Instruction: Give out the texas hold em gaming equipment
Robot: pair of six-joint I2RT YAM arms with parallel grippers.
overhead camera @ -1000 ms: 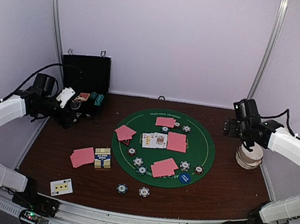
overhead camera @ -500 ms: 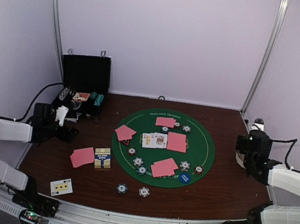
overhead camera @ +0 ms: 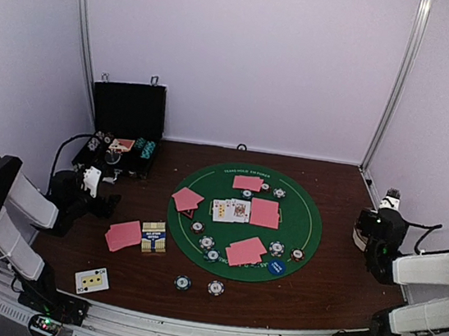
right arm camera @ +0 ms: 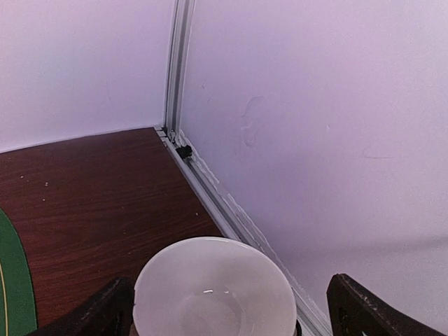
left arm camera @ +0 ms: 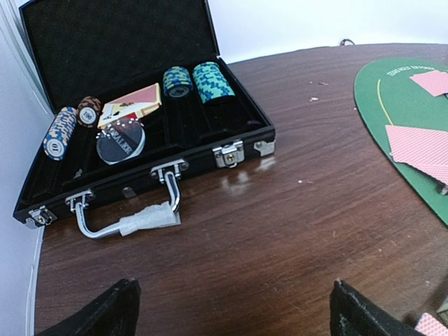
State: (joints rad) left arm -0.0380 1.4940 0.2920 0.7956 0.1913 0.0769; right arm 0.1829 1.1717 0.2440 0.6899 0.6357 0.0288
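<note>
A round green felt mat [overhead camera: 303,214] carries pink-backed cards [overhead camera: 265,213], face-up cards [overhead camera: 230,210], several striped chips [overhead camera: 207,242] and a blue disc [overhead camera: 277,268]. Left of the mat lie more pink cards [overhead camera: 123,235], and two chips [overhead camera: 183,282] sit in front of it. My left gripper [overhead camera: 102,194] hangs open low over bare wood in front of the black case [overhead camera: 129,110], with nothing between its fingers [left arm camera: 119,308]. My right gripper [overhead camera: 380,218] is open at the far right, its jaws above a white bowl [right arm camera: 213,290] without touching it.
The open case [left arm camera: 119,42] holds chip stacks [left arm camera: 206,80], a card pack [left arm camera: 129,105] and a clear disc [left arm camera: 120,140]. A yellow-blue card box [overhead camera: 153,237] stands left of the mat. One face-up card [overhead camera: 91,281] lies near the front left edge. The side wall rail [right arm camera: 210,185] runs close by the bowl.
Both arms have folded back and come down. The left gripper dropped from beside the case to the wood in front of it. The right gripper sank towards the bowl.
</note>
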